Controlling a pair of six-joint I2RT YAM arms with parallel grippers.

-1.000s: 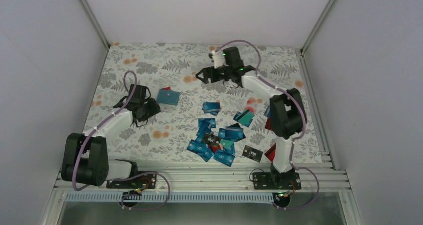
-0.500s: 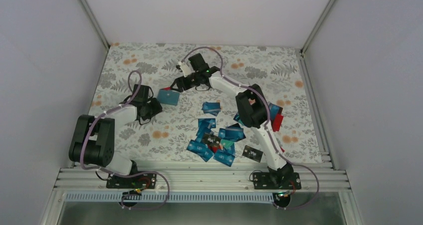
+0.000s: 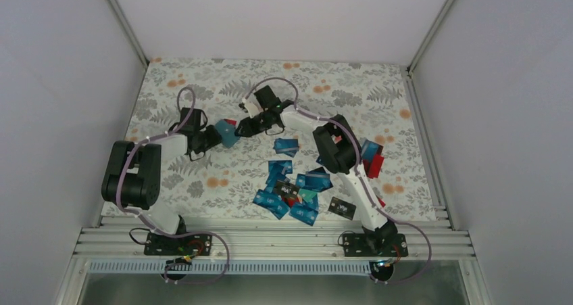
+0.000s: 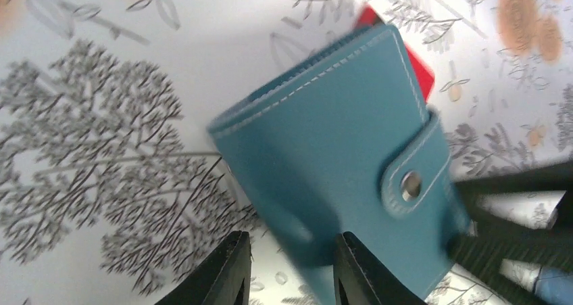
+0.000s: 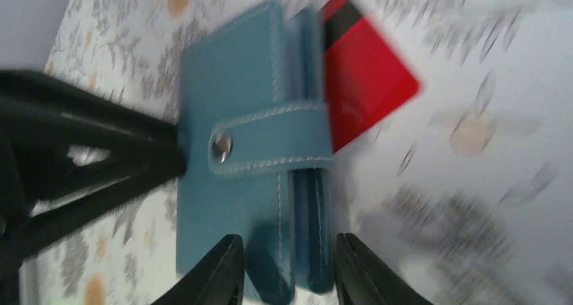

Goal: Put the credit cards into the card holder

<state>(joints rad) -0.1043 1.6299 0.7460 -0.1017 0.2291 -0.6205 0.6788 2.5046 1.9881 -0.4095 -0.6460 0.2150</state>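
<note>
Two grippers at the card holder (image 3: 228,134) on the floral mat (image 3: 203,176), left gripper (image 4: 292,270) on one side, right gripper (image 5: 289,271) opposite, each with fingers narrowly parted over a corner; grip impossible to judge. Strap across its face, red card (image 5: 365,88) poking out. Loose credit cards (image 3: 294,190) well apart, nearer the bases.

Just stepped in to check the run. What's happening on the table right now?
Both arms meet at the card holder. The left gripper and the right gripper each straddle an edge of it from opposite sides, jaws apart. Its strap looks snapped shut, and a red card sticks out at one side. Most credit cards lie loose in a pile nearer the bases.
</note>
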